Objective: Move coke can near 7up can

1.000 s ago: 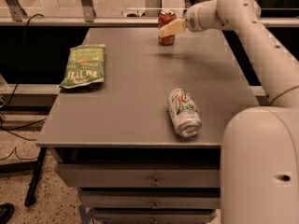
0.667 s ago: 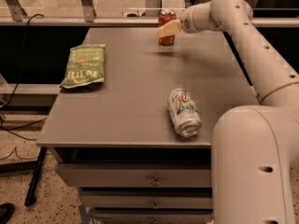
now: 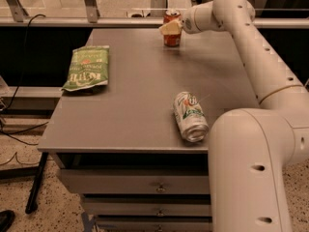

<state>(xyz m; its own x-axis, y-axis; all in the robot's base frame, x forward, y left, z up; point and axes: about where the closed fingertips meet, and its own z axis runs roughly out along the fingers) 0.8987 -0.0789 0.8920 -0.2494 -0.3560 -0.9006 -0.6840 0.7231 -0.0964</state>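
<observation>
- gripper [image 3: 170, 28] is at the far edge of the table [image 3: 130, 105], right up against the coke can [image 3: 172, 38], level with the can's upper half
- one pale pad of it overlaps the front of the can near the top; whether it's clamped on the can or just sitting against it, can't tell from where I stand
- coke can is upright, far side of the table, roughly mid-width, close to the back edge; silver top shows just above the gripper
- 7up can [image 3: 190, 116] is lying on its side near the front right of the table, open end facing the front edge, body angled slightly left going away
- the two cans are well apart: coke at the back, 7up at the front, bare tabletop between them
- arm [image 3: 263, 66] comes up from the base at the right front, runs along the table's right side and bends left at the top to reach the coke can
- green chip bag [image 3: 88, 67] lies flat at the left edge, mid-depth, well clear of both cans
- drawers [image 3: 145, 182] under the tabletop are closed
- black cable [image 3: 21, 47] hangs down left of the table
</observation>
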